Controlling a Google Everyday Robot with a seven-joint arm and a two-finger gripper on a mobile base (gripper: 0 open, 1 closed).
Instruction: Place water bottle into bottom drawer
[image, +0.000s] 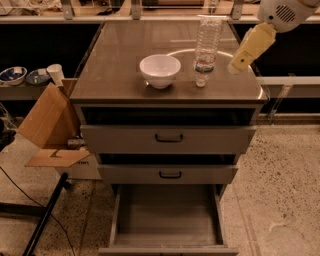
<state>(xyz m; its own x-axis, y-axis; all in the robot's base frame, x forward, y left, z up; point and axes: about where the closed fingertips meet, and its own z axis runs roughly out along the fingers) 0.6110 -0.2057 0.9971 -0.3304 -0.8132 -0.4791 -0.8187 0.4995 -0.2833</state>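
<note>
The water bottle (207, 47), clear crinkled plastic with a red-and-blue label band, stands on the grey cabinet top (115, 70), to the right of a white bowl (160, 70). Its narrow end points down. My gripper (236, 65), with pale yellow fingers on a white arm, reaches in from the upper right. It hangs just right of the bottle above label height, a small gap away. The bottom drawer (167, 216) is pulled open below, with a plain grey inside and nothing in it.
Two shallower drawers with black handles (169, 138) sit slightly open above the bottom drawer. An open cardboard box (50, 125) leans at the cabinet's left. Small bowls (12, 75) and a cup (55, 74) stand on a low shelf at left. A black stand leg (45, 215) crosses the floor.
</note>
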